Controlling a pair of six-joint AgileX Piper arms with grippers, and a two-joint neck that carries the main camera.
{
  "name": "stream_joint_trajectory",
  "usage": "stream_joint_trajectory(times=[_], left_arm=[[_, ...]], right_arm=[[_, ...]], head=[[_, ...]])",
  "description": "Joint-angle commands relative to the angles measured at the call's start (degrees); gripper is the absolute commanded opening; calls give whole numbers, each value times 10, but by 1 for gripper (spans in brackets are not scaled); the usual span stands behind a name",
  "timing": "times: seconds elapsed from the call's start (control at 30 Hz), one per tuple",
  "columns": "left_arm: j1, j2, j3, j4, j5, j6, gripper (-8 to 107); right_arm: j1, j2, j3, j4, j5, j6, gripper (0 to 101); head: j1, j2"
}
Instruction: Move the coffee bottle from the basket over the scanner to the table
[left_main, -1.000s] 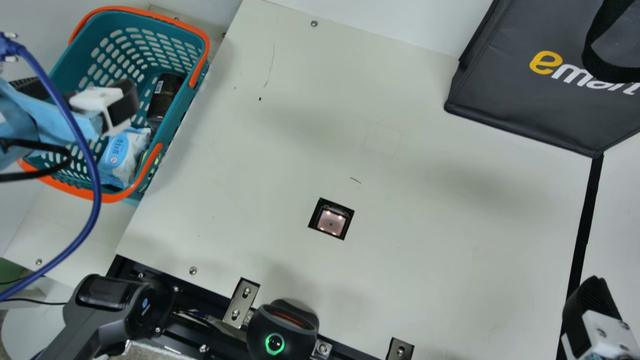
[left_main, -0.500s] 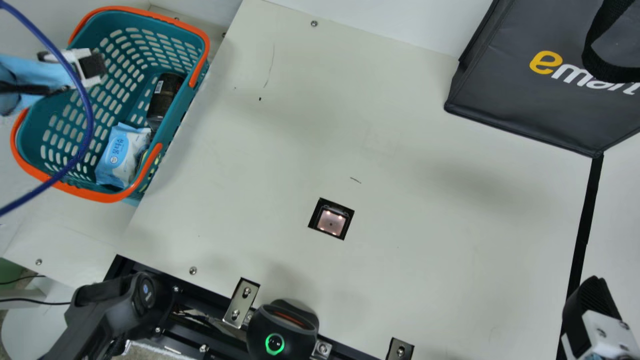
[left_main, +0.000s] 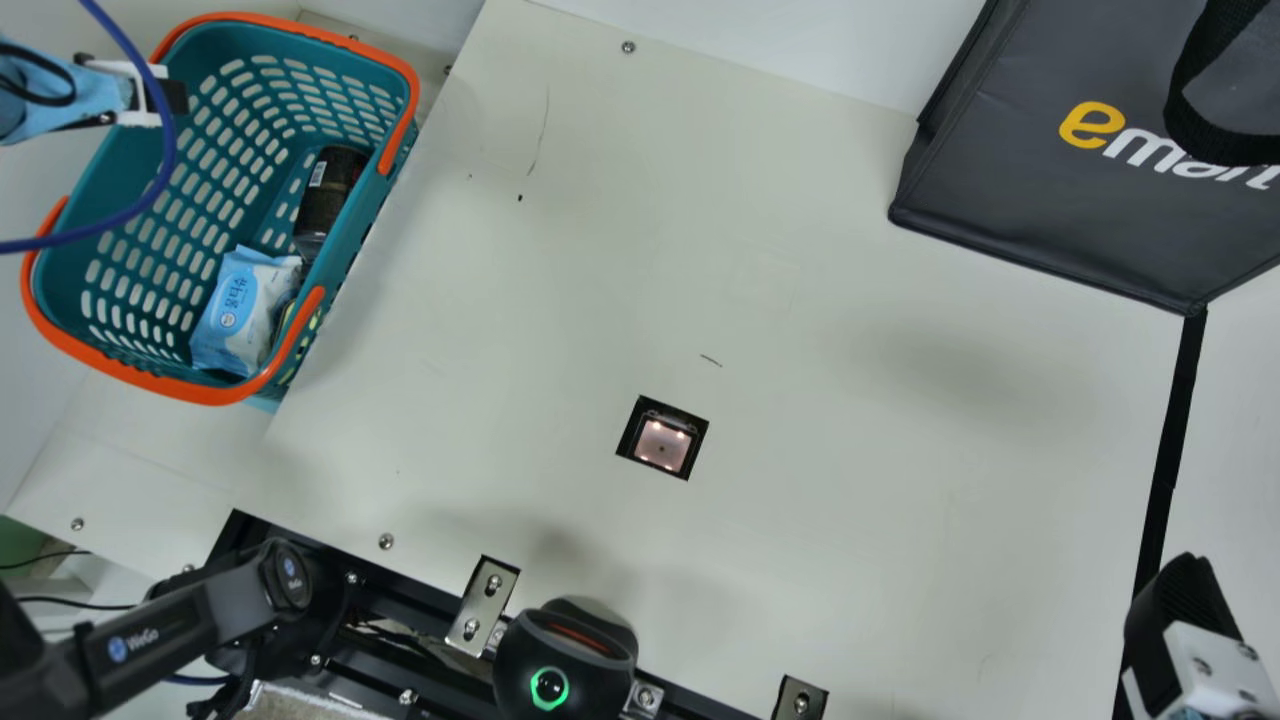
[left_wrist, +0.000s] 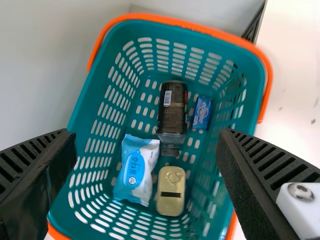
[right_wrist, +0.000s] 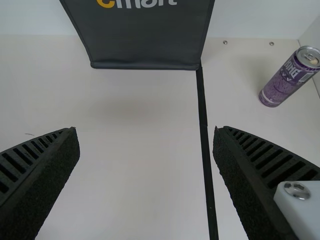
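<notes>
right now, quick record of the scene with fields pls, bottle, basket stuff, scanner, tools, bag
bottle: dark coffee bottle, lying in the basket
also in basket: white-and-blue pack, gold container, small blue packet
scanner: square window set in the table, nothing over it
left tool: open and empty at the basket, at
right tool: open and empty at the table's right side, at
bag: dark grey, far right
can: purple, beside the black strip

Coffee bottle (left_wrist: 173, 114) — dark, perhaps brown
</notes>
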Motion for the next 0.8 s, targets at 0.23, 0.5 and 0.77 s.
stream_joint_trajectory(times=[0.23,0.5,0.77], left_arm=[[-26,120,-39,13,-11,25,90],[-49,207,-68,20,-27,30,90],[-66,279,-83,23,-48,32,90]], right_arm=[[0,0,0,0,0,0,95],[0,0,0,0,0,0,95],[0,0,0,0,0,0,95]], head=[[-17,1],[-17,1],[-17,1]])
